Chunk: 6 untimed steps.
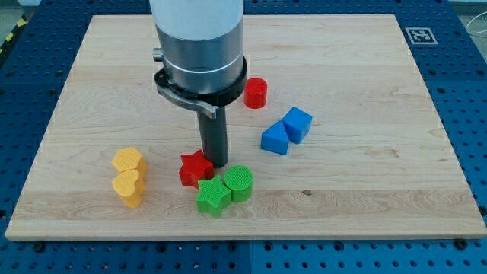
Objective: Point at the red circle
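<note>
The red circle (256, 92) stands on the wooden board, right of the arm's grey body. My tip (216, 164) rests on the board well below and left of it, beside the right edge of a red star (195, 168). Whether the tip touches the star I cannot tell. The red circle is clear of every other block.
A green star (212, 195) and a green circle (239, 182) lie just below the tip. A blue triangle (275, 139) and a blue cube (297, 123) sit to the right. A yellow hexagon (128, 160) and a yellow heart (129, 187) lie at the left. A marker tag (421, 35) is at the board's top right.
</note>
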Available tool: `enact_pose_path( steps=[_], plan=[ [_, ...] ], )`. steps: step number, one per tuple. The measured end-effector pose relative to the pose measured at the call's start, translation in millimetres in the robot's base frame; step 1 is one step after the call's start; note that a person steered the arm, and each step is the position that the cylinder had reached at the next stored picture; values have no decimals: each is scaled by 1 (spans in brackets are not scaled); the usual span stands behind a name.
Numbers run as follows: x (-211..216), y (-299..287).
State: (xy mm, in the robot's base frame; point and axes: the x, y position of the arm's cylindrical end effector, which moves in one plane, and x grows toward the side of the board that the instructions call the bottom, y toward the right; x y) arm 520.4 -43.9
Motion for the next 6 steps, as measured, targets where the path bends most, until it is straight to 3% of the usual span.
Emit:
enact_pose_path(
  steps=[6],
  plan=[
    [-127, 7]
  ],
)
